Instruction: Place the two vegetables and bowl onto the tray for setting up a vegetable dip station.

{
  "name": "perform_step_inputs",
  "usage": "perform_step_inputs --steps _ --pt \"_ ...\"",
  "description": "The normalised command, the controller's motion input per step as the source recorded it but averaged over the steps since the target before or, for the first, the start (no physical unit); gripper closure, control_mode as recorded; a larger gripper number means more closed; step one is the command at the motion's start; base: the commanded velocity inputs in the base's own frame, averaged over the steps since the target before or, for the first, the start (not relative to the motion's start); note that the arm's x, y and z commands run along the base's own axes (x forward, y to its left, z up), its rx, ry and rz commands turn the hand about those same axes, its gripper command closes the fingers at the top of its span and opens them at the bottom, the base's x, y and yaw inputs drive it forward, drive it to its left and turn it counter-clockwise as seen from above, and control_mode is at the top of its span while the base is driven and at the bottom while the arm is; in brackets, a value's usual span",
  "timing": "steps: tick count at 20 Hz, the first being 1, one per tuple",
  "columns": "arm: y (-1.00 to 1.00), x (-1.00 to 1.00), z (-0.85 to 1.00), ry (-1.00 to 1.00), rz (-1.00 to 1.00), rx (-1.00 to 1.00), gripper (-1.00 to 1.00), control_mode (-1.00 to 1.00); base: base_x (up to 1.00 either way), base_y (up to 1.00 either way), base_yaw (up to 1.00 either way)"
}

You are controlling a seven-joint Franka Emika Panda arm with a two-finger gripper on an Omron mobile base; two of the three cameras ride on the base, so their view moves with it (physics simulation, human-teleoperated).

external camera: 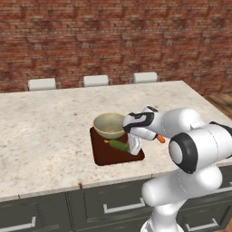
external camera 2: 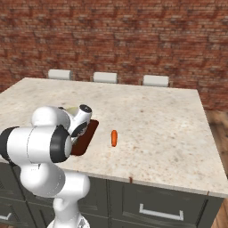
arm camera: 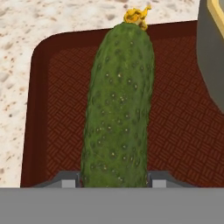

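Gripping the stubby dark-green cucumber [arm camera: 117, 109], pincer [arm camera: 114, 180] part-closed on its end over the flat reddish-brown tray [external camera: 105, 156], beside the cream bowl [external camera: 109, 125]; orange carrot [external camera 2: 114, 138] waits on bench, right.

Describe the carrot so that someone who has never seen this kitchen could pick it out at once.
Start at the pale speckled stone counter in front of the brick wall, and find the dark reddish-brown rectangular tray near its front edge. The small orange tapered carrot lies on bare counter beside that tray, apart from it. Unlike the dark-green bumpy cucumber and beige bowl, it is off the tray.
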Motion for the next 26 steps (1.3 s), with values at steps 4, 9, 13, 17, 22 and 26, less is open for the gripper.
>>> perform_step_inputs --steps 4,9,13,17,22,26 --pt "0.01 0.0 -0.03 0.01 0.0 0.0 1.0 -1.0 0.0 0.0 0.0" --pt "0.01 0.0 -0.03 0.01 0.0 0.0 1.0 -1.0 0.0 0.0 0.0" --pt "0.01 0.0 -0.03 0.02 0.0 0.01 1.0 -1.0 0.0 0.0 0.0" --pt "0.0 0.0 -0.04 0.03 0.0 0.01 1.0 -1.0 0.0 0.0 0.0" --pt "0.01 0.03 -0.05 0.05 0.0 0.0 1.0 -1.0 0.0 0.0 0.0" --pt "0.0 0.04 -0.05 0.08 0.0 0.0 1.0 -1.0 0.0 0.0 0.0"
